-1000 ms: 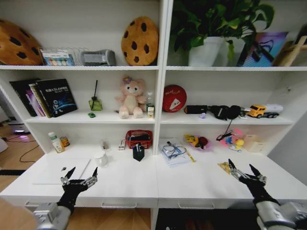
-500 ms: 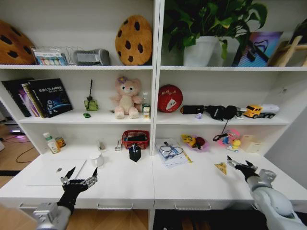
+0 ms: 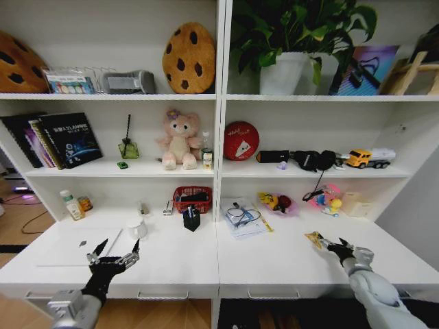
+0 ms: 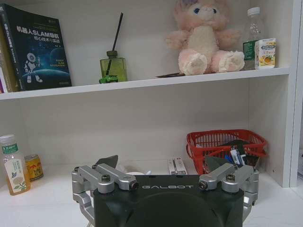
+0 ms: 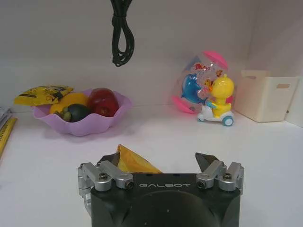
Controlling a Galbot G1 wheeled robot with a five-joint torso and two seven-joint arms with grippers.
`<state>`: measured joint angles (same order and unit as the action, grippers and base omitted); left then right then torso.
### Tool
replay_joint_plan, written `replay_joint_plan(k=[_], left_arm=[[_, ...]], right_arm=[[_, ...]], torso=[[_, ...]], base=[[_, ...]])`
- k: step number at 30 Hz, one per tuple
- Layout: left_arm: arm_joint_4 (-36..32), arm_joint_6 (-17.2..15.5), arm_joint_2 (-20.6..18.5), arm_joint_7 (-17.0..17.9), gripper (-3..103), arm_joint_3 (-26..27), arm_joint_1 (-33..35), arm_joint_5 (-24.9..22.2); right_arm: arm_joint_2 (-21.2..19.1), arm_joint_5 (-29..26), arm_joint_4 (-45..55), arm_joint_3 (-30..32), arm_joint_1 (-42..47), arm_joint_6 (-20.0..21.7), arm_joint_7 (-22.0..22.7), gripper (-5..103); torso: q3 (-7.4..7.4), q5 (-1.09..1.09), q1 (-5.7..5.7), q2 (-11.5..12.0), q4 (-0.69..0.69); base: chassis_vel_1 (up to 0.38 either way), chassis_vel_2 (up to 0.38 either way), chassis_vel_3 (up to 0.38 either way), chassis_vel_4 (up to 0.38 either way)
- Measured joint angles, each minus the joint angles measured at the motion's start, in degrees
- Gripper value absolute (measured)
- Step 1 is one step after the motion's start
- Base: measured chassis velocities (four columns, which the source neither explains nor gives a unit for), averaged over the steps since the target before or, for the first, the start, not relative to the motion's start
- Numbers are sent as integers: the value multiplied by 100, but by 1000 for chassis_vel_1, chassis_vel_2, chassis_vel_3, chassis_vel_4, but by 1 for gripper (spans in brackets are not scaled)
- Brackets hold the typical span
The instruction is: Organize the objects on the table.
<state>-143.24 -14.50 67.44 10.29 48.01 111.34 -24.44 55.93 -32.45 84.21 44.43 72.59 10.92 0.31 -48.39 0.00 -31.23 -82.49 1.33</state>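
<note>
My right gripper (image 3: 333,242) is open low over the table (image 3: 274,264), right at a small yellow packet (image 3: 315,238). In the right wrist view the packet (image 5: 134,162) lies between the spread fingers, close to one fingertip (image 5: 108,158). Over the table's front left, my left gripper (image 3: 114,253) hovers open and holds nothing, beside a slim silver laptop (image 3: 68,253). A black pen holder (image 3: 191,218) with pens stands mid-table, in front of the red basket (image 4: 222,141). A tiny green toy car (image 4: 108,79) sits on the shelf above.
A white mug (image 3: 136,228) stands behind the left gripper. A notebook with glasses (image 3: 241,218), a purple fruit bowl (image 5: 80,116), a duck toy (image 5: 215,101) and a beige box (image 5: 267,97) line the back of the table. Shelf uprights bound the space.
My right gripper has moved forward and inward to the yellow packet. The left arm has stayed put. The head camera has shifted slightly.
</note>
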Motion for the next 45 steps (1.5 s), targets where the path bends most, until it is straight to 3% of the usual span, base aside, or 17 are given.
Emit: replay_joint_plan(k=[15,17,18,20,24,28,32,35,45], left_arm=[[0,0,0,0,100,0,0,0],[0,0,0,0,100,0,0,0],[0,0,0,0,100,0,0,0],[0,0,0,0,100,0,0,0],[0,0,0,0,100,0,0,0],[0,0,0,0,100,0,0,0],[0,0,0,0,100,0,0,0],[0,0,0,0,100,0,0,0],[0,0,0,0,100,0,0,0]], right_arm=[[62,170,-453,-642,-686,-1,-148,92],[62,191,-575,-760,-781,-2,-230,82],[62,191,-575,-760,-781,-2,-230,82],[60,208,-715,-863,-878,-14,-345,65],[76,221,-845,-957,-973,-45,-391,60],[104,237,-899,-1013,-1020,-74,-410,38],[105,229,-797,-1002,-956,-75,-413,28],[103,206,-591,-932,-838,-67,-413,12],[23,-25,-154,-888,-1091,30,-366,4]], torso=[[0,0,0,0,0],[0,0,0,0,1],[0,0,0,0,1],[0,0,0,0,1],[0,0,0,0,1],[0,0,0,0,1],[0,0,1,0,1],[0,0,1,0,1],[0,-1,1,-1,2]], base=[[0,0,0,0],[0,0,0,0],[0,0,0,0],[0,0,0,0],[0,0,0,0],[0,0,0,0],[0,0,0,0],[0,0,0,0],[0,0,0,0]])
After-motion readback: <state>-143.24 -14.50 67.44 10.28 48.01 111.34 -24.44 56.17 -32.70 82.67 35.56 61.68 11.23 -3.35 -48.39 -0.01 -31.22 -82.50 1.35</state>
